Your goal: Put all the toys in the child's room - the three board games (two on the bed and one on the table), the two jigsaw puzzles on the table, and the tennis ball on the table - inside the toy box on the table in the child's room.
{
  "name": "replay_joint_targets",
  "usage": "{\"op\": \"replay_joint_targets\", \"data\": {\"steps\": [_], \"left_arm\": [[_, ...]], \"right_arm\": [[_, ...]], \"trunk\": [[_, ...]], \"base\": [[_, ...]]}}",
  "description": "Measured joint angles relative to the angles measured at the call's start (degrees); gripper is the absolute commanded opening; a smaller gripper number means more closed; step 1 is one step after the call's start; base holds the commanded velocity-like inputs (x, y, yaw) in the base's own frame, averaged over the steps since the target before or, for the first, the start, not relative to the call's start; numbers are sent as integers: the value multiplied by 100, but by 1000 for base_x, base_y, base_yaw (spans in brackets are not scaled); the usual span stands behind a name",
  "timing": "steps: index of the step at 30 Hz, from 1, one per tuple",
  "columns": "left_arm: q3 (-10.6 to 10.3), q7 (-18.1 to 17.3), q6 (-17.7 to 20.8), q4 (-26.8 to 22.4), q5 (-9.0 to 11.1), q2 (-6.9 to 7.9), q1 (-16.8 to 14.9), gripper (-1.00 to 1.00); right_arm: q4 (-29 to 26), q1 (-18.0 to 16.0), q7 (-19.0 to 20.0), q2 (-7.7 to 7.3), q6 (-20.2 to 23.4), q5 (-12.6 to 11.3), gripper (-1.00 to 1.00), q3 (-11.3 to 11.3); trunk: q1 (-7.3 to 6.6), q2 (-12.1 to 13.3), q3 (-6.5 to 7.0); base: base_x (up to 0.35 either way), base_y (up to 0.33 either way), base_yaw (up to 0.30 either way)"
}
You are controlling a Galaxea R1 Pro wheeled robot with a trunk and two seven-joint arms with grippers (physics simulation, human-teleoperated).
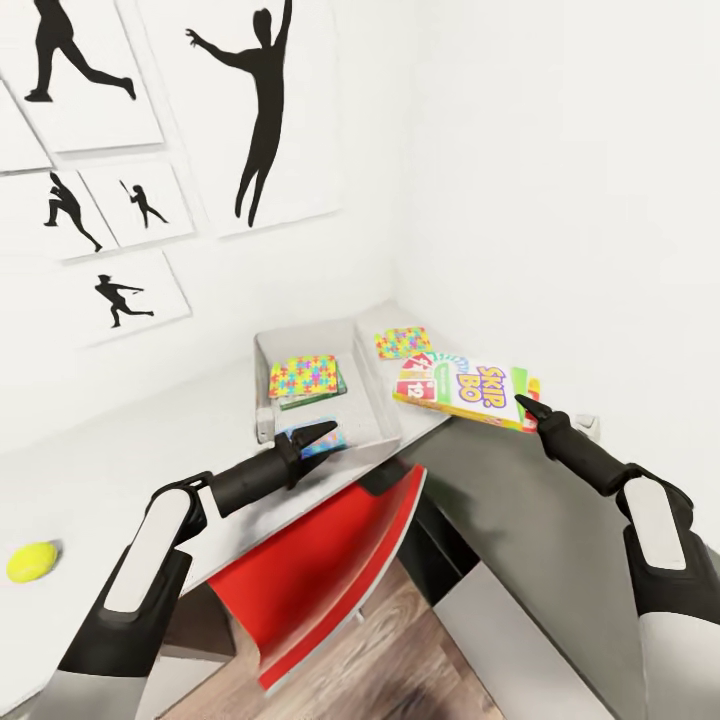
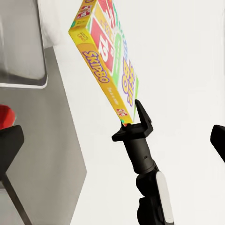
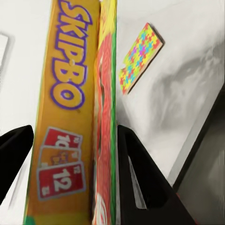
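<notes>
The right gripper (image 1: 527,407) pinches the yellow-green-red Skip-Bo board game box (image 1: 470,390) above the light grey table (image 1: 120,450), beside the shallow grey toy box (image 1: 375,400). The right wrist view shows its black fingers (image 3: 136,173) squeezing the box's edges. The left gripper (image 1: 318,432) hangs spread.

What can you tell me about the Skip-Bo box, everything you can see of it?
The Skip-Bo box is a flat printed carton, yellow with green and red areas, purple "SKIP-BO" lettering on face and orange edge, and pictures of red number cards. The right gripper is shut on one end, a finger on each broad face. In the head view it is held near level over the table's corner, beside the toy box, in front of a puzzle box.
</notes>
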Motion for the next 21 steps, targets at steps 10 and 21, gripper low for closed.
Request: {"op": "replay_joint_targets", "data": {"steps": [10,21], "left_arm": [[15,2,0,0,0,-4,0,100],[17,3,0,0,5,-7,0,100]], "right_arm": [[-87,0,2,-11,9,-1,-100,7],[-399,-1,-3,-15,18,-10,-100,7]], "trunk": [[0,0,0],[0,0,0]], "base": [[0,0,294],[0,0,294]]}}
